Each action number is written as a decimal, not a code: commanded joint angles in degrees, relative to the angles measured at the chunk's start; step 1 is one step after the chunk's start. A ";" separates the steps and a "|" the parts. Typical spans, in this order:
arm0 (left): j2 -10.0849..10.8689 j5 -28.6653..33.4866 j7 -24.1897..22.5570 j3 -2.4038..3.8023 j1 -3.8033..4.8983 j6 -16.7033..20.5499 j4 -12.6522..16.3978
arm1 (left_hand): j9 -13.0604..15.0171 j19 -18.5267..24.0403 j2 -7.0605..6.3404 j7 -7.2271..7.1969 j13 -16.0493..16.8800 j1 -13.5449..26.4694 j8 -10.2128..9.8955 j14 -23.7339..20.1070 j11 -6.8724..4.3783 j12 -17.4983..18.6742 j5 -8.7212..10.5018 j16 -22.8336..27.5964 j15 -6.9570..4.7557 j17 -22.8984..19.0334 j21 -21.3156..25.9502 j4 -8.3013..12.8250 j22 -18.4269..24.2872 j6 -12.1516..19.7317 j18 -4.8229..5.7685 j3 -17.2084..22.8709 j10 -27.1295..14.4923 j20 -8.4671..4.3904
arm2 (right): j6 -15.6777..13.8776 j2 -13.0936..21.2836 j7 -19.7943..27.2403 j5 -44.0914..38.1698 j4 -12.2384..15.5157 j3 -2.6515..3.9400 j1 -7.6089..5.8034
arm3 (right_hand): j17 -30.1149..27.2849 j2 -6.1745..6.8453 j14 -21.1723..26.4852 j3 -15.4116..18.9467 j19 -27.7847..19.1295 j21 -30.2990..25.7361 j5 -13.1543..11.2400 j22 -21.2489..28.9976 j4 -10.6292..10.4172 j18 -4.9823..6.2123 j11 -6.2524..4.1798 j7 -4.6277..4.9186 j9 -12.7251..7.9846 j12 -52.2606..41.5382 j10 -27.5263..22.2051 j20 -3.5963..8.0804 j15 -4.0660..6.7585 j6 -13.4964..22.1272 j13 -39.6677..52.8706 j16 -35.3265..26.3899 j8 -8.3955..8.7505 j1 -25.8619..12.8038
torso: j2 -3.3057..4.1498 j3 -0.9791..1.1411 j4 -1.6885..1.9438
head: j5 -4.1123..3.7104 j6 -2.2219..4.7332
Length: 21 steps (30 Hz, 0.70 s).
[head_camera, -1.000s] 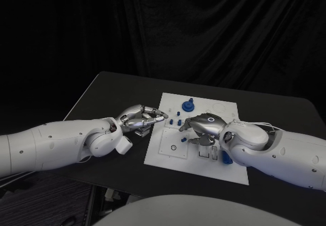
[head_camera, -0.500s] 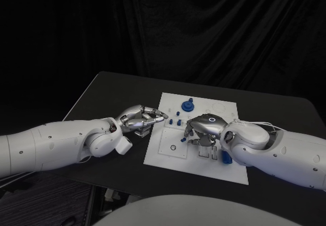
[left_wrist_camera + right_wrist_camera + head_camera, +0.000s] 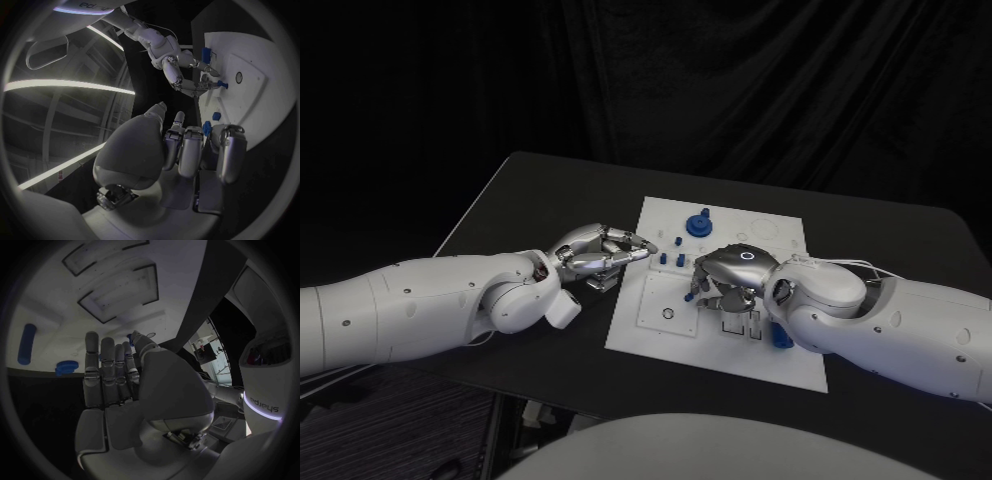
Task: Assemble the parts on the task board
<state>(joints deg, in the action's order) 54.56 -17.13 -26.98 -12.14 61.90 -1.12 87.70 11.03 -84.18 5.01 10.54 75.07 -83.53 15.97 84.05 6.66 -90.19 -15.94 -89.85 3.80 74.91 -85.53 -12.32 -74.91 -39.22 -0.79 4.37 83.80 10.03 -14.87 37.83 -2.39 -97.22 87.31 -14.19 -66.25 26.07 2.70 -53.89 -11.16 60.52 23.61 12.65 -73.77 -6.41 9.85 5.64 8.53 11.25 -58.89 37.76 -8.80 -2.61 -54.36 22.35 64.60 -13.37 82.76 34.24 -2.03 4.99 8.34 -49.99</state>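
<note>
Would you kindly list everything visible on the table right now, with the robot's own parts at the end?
Black table: one, black, under everything.
White rectangular task board: one, white, mid-table.
Large blue knobbed part: one, blue, standing at the board's far end.
Small blue pegs: a few, blue, on the board between the hands.
Blue cylinder part: one, blue, beside the right wrist.
Left robot hand: silver, fingers curled, at the board's left edge.
Right robot hand: silver, over the board's middle; grasp unclear.

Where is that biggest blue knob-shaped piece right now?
In the head view, the blue knob stands at the task board's far edge, beyond both robot hands.
</note>
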 commanded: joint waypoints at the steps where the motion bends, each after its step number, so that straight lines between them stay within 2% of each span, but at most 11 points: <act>1: -0.18 0.45 -0.39 0.05 -0.11 -0.91 0.01 | -0.09 -0.28 0.35 0.60 14.93 -0.15 0.36 5.95 0.24 0.19 -0.17 -0.15 0.28 15.09 0.33 -0.15 -12.67 -0.30 -0.89 -0.11 6.20 0.41 | 0.62 -0.20 -0.87 0.35 -0.04 0.02 0.17 | 0.05 -0.30 0.09 -0.11 -0.06 -0.39 -0.08 -0.09 -0.52 0.50 0.04 -0.14 0.20 -0.48 -0.42 0.28 0.23 0.20 0.16 0.39 -0.44 -0.74 | 0.02 0.00 0.03 | -0.07 -0.01; 7: -0.31 0.45 -0.37 0.05 -0.15 -1.03 -0.12 | -0.15 -0.23 0.43 0.60 14.93 -0.14 0.36 5.95 0.24 0.19 -0.31 -0.15 0.28 15.09 0.37 -0.21 -12.65 -0.31 -0.90 -0.10 6.20 0.41 | 0.42 -0.52 -0.45 1.21 -0.08 0.02 0.21 | 0.09 -1.13 0.11 -0.65 0.05 -0.59 0.34 -0.21 -0.86 0.53 -0.11 -0.48 0.73 -0.85 -0.49 0.33 0.33 0.04 0.46 0.57 -0.97 -0.88 | 0.01 -0.01 0.06 | -0.10 -0.01; 13: -0.31 0.45 -0.36 0.05 -0.19 -1.04 -0.20 | -0.15 -0.23 0.43 0.60 14.93 -0.14 0.36 5.95 0.24 0.19 -0.31 -0.15 0.28 15.09 0.37 -0.21 -12.65 -0.31 -0.90 -0.10 6.20 0.41 | -0.62 -0.62 -0.18 1.43 -0.11 0.02 0.22 | 0.10 -1.22 0.11 -0.74 0.08 -0.63 0.47 -0.24 -0.90 0.53 -0.15 -0.58 0.85 -0.92 -0.46 0.35 0.35 0.03 0.52 0.61 -1.08 -0.91 | 0.00 -0.03 0.04 | -0.09 -0.01; 19: -0.26 0.45 -0.34 0.05 -0.21 -0.95 -0.28 | -0.19 -0.18 0.47 0.60 14.93 -0.16 0.35 5.95 0.24 0.19 -0.38 -0.15 0.28 15.09 0.41 -0.23 -12.63 -0.32 -0.91 -0.09 6.20 0.41 | -2.12 -0.18 -0.67 1.48 -0.01 0.03 0.19 | 0.12 -1.07 0.12 -0.74 0.11 -0.66 0.48 -0.27 -0.84 0.54 -0.20 -0.64 0.95 -0.99 -0.45 0.36 0.38 0.04 0.57 0.65 -1.16 -0.89 | 0.01 -0.02 0.04 | -0.23 -0.01; 21: -0.21 0.45 -0.33 0.05 -0.22 -0.90 -0.28 | -0.21 -0.17 0.47 0.60 14.93 -0.17 0.34 5.95 0.24 0.19 -0.42 -0.15 0.28 15.09 0.43 -0.23 -12.62 -0.32 -0.92 -0.09 6.20 0.41 | -2.62 0.16 -1.12 1.49 0.03 0.04 0.07 | 0.13 -0.22 0.23 -0.43 0.16 -0.82 0.11 -0.37 -0.89 0.51 -0.10 -0.20 1.11 -0.93 -0.77 0.38 0.36 0.78 0.64 0.74 -1.04 -1.25 | 0.01 -0.01 0.06 | -0.40 -0.01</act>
<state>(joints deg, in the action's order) 54.37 -17.12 -26.87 -12.14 61.78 -1.46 87.35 10.87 -84.18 5.00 10.54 75.05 -83.52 15.97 84.05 6.66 -90.22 -16.15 -89.85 3.80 74.91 -85.31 -12.32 -74.90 -39.22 -0.79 4.37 83.80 10.03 -15.51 37.79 -2.36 -95.88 87.24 -14.18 -66.17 26.13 2.18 -53.89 -11.70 60.52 22.93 13.01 -74.10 -7.14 9.85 5.65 8.48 12.31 -59.53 37.33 -8.80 -2.61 -53.98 22.95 65.06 -14.16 81.50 34.25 -2.04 5.04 8.07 -49.99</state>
